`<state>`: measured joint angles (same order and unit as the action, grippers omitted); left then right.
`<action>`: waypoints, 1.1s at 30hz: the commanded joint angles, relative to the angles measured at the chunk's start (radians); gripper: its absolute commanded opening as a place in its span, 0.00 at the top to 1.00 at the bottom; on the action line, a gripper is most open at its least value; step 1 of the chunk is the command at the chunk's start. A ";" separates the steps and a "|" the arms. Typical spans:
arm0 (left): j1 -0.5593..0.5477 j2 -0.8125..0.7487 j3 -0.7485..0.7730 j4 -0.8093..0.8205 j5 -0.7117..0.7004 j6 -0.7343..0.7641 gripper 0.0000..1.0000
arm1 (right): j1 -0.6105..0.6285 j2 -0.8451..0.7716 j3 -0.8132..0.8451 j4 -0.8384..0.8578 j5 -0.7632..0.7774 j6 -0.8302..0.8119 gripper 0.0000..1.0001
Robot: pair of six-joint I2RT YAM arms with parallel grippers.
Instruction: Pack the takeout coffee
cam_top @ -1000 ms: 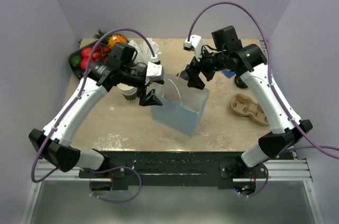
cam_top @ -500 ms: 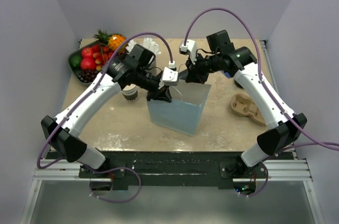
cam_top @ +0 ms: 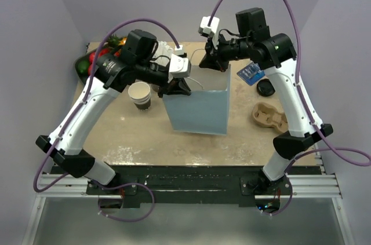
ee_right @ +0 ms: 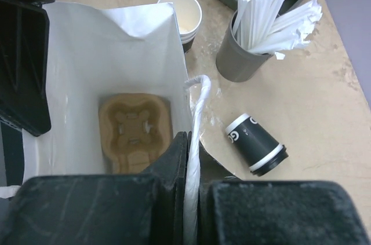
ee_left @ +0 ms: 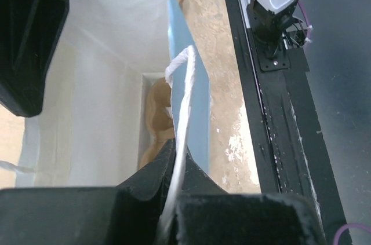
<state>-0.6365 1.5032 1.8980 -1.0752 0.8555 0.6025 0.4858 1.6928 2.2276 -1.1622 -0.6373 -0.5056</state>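
Observation:
The takeout coffee (ee_right: pixel 255 143) lies on its side on the table beside the bag, dark with a black lid; in the top view the arms hide it. A light blue paper bag (cam_top: pixel 197 109) stands upright mid-table, its mouth held wide. My left gripper (cam_top: pixel 177 86) is shut on the bag's near white rope handle (ee_left: pixel 182 83), at the bag's left rim. My right gripper (cam_top: pixel 211 62) is shut on the other white handle (ee_right: pixel 196 112), at the far right rim. A brown pulp cup carrier (ee_right: pixel 136 129) lies flat on the bag's floor.
A lidless stack of cups (cam_top: pixel 139 95) stands left of the bag. A grey cup of white sticks (ee_right: pixel 243 54) and a fruit tray (cam_top: pixel 93 62) sit at the far left. A second pulp carrier (cam_top: pixel 271 119), a blue packet (cam_top: pixel 250 74) and a dark round object (cam_top: pixel 265 87) are on the right.
Both grippers closed on the bag's handles and rose. The bag went from leaning and skewed to upright, with its mouth pulled wide between the two arms.

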 commanded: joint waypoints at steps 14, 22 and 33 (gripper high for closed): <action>-0.074 -0.098 -0.215 0.057 -0.021 -0.020 0.18 | -0.001 -0.142 -0.287 0.077 -0.022 -0.021 0.23; -0.089 -0.132 -0.205 0.032 -0.016 0.006 0.01 | 0.000 -0.173 -0.292 0.098 -0.058 0.019 0.12; -0.094 -0.228 -0.253 -0.170 0.029 0.117 0.00 | -0.001 -0.266 -0.338 -0.019 -0.156 -0.054 0.07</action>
<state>-0.7223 1.3586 1.7073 -1.1599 0.8257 0.6769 0.4862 1.4963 1.9106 -1.1000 -0.7338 -0.4973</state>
